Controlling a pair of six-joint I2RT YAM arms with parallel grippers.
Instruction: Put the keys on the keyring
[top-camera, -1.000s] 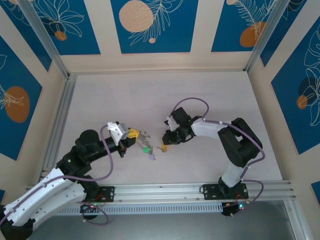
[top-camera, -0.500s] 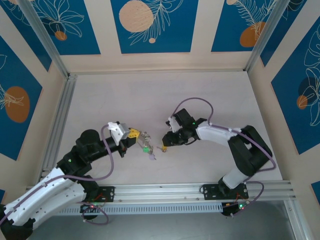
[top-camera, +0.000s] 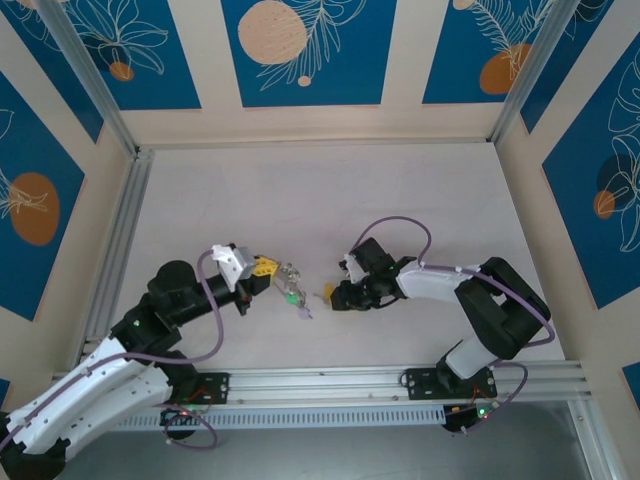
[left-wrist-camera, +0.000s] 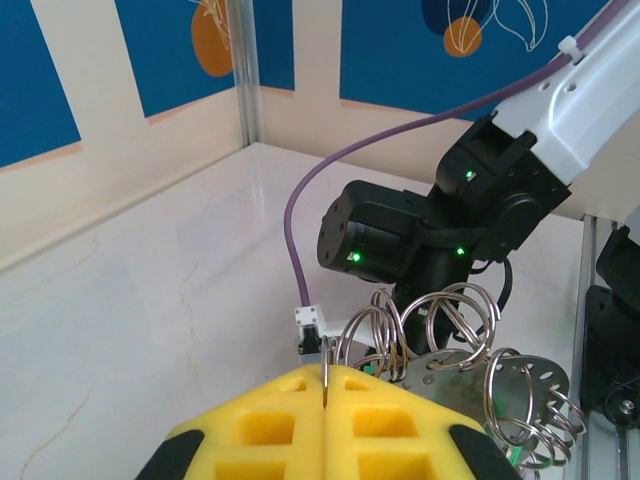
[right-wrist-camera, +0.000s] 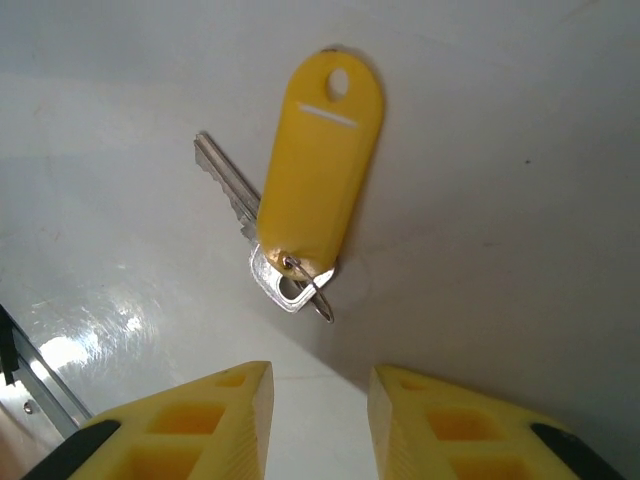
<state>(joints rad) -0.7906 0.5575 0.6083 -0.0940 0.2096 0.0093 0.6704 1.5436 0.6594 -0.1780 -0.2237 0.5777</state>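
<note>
- Left end effector is clenched on a thin wire of the keyring, with the loops fanned out toward the right arm. Judgement: it is held as a steady target for threading.
- Right end effector is released, its 2 fingers spread just short of a key lying flat on the table with a yellow tag across it. Judgement: it is lined up for a pinch.
- 1 green-headed key hangs on the keyring.

Shiny metal key wears a glossy yellow plastic tag.
</note>
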